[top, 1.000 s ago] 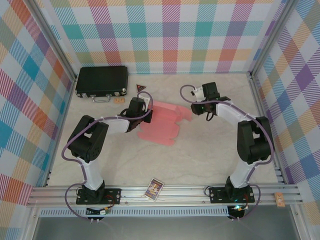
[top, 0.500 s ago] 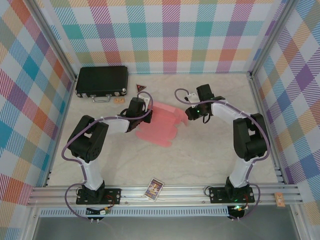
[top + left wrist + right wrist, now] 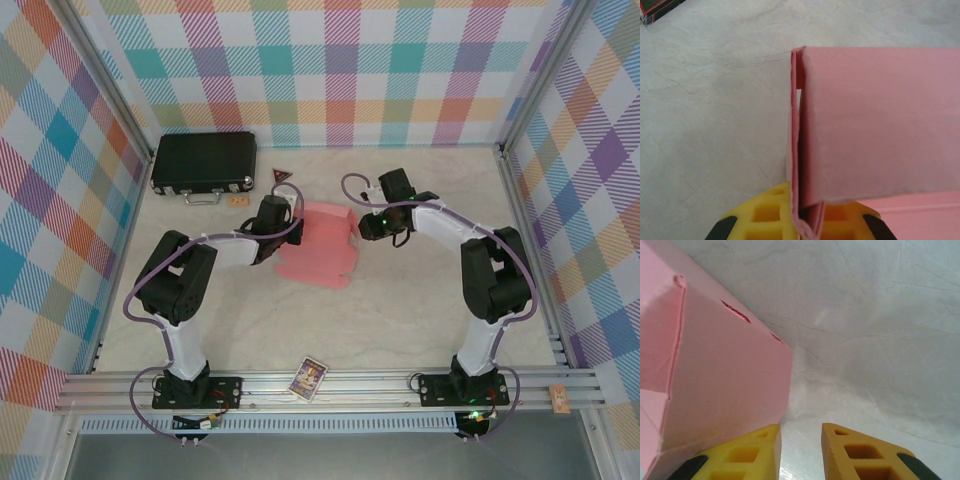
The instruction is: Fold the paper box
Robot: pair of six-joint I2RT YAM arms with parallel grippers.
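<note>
Change: your right arm has swung in from the right. The pink flaps that lay flat on that side a second ago now stand up like a wall.
Paper box: the paper box [image 3: 318, 243] sits in the middle of the table [image 3: 430, 300], between your two arms. It now looks shorter from left to right than it did.
Left hand: your left gripper [image 3: 807, 222] has not moved. Its yellow fingers stay pinched on the left edge of the pink card, where two layers stand up side by side.
Right hand: your right gripper [image 3: 801, 450] is low down by the right wall of the box. Its fingers are a little apart with nothing between them. Its left finger [image 3: 755, 452] is just beside the pink wall.
What it means: I think the right side is being pushed up, so the flat sheet is starting to turn into a box. It is not done yet, because the near part looks like it still lies flat on the table.
Watch out: the card is thin. If you push too hard, it may bend or slip out of the left pinch.
Other things: the black case [image 3: 202, 163] is at the far left and the small card [image 3: 309, 378] is on the near rail. Both are well apart from the box.
</note>
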